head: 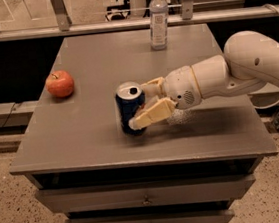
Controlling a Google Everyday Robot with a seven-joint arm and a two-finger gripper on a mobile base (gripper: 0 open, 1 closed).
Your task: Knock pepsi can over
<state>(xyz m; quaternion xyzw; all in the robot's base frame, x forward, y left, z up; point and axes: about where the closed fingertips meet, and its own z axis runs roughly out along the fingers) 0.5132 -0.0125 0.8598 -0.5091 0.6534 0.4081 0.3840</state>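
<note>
The pepsi can (128, 104), dark blue with a silver top, stands upright near the middle of the grey table (77, 140). My gripper (140, 105) reaches in from the right at can height. It is open, with the can's right side between the fingers. The near finger (154, 114) lies against the can's front lower side. The far finger (152, 85) sits behind the can's top edge. The white arm (255, 65) stretches off to the right.
A red apple (60, 84) lies at the table's left side. A clear water bottle (158, 18) stands at the far edge. A metal railing (94, 27) runs behind the table. Drawers (147, 199) sit under the tabletop.
</note>
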